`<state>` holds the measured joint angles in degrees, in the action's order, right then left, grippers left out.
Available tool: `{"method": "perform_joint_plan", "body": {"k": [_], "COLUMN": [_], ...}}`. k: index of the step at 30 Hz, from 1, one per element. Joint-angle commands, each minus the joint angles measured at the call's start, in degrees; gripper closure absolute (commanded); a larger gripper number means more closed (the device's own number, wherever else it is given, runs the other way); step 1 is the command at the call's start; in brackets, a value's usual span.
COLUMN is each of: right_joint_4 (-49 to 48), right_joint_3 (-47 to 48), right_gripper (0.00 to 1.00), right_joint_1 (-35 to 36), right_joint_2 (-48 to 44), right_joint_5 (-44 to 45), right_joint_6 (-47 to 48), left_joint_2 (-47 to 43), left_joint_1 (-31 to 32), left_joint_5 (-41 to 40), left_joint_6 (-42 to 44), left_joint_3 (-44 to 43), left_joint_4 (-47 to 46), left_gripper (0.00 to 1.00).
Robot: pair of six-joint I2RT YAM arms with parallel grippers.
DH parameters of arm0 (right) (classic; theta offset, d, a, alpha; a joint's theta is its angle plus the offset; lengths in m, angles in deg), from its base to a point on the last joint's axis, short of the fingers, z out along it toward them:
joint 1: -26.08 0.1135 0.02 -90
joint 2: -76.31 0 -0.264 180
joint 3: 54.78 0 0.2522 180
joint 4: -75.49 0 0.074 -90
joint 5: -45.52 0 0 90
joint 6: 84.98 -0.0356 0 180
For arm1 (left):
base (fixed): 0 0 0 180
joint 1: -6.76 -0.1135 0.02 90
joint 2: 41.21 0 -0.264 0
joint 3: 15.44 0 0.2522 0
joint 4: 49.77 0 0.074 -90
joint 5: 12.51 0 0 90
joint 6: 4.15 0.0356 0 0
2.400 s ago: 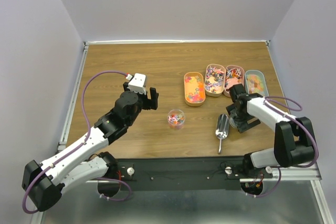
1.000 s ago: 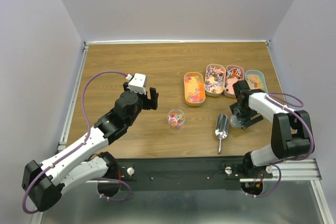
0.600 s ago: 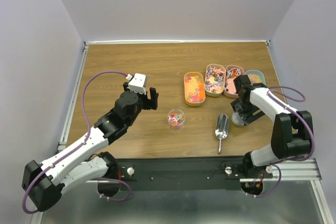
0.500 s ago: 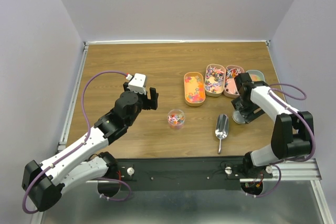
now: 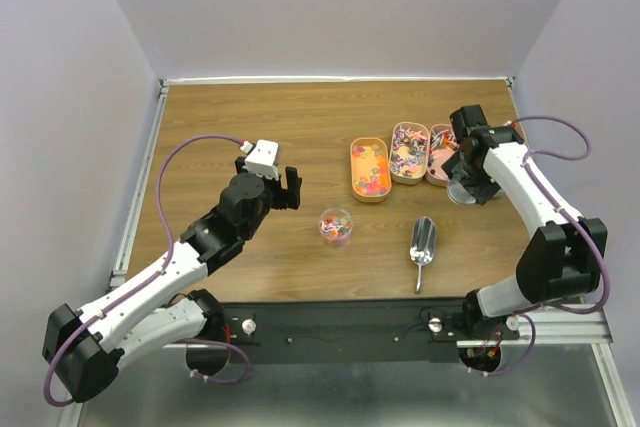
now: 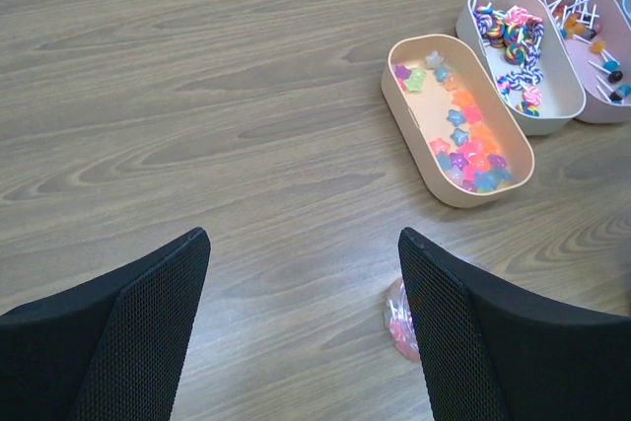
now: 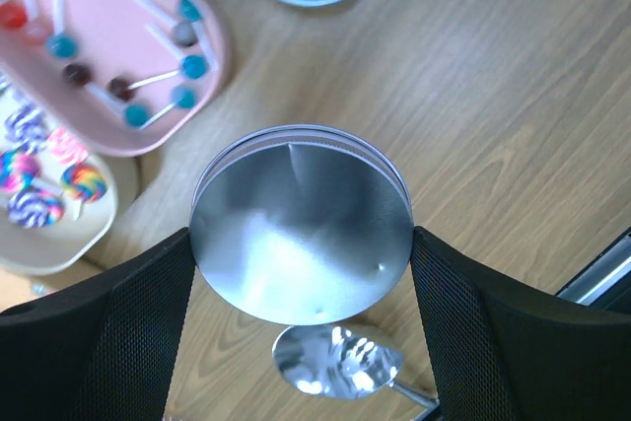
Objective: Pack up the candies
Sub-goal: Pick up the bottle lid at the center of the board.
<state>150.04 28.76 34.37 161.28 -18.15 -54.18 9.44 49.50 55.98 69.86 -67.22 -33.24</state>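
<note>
Lidding appears in hand: a metal lid (image 7: pixel 301 214) is clamped in the right claw (image 7: pixel 301 236) beside the trays (image 5: pixel 369 169), to be carried onto the jar (image 5: pixel 335 215) of candies (image 5: pixel 336 229) mid-surface; left claw (image 6: pixel 303 244) spread wide.

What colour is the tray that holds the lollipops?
Pale pink. The lollipop tray shows best in the right wrist view.

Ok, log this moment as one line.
left gripper open, empty | right gripper gripping lid | jar with candies | scoop on table
</note>
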Motion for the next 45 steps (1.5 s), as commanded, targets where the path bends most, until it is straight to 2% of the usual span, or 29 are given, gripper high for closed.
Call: {"method": "perform_joint_plan", "body": {"k": [1, 9, 17, 22, 31, 45], "right_joint_4": [3.7, 3.5, 0.5, 0.1, -1.2, -2.2], "right_joint_3": [6.8, 15.9, 23.1, 28.2, 29.9, 27.1], "right_gripper": [0.18, 0.16, 0.16, 0.17, 0.16, 0.14], "right_joint_1": [5.7, 15.6, 27.3, 33.9, 40.5, 45.1], "right_joint_2": [3.2, 10.6, 18.2, 22.3, 25.9, 28.2], "right_joint_5": [3.2, -0.2, -6.7, -9.8, -14.6, -16.6], "right_joint_6": [5.1, 9.5, 12.9, 14.5, 17.3, 16.2], "left_joint_2": [0.3, 1.0, 3.1, 4.8, 7.0, 7.7], "left_joint_1": [-0.6, -3.0, -13.7, -16.9, -23.0, -23.7], "left_joint_5": [-2.2, -2.8, -0.7, -0.7, 3.2, 5.6], "left_joint_6": [-1.1, -3.3, -6.2, -7.0, -7.6, -7.1], "left_joint_3": [-0.2, -0.7, -1.4, -1.9, -2.4, -2.3], "left_joint_4": [0.5, 2.1, 3.8, 4.9, 5.4, 4.8], "left_gripper": [0.15, 0.15, 0.15, 0.15, 0.15, 0.16]}}
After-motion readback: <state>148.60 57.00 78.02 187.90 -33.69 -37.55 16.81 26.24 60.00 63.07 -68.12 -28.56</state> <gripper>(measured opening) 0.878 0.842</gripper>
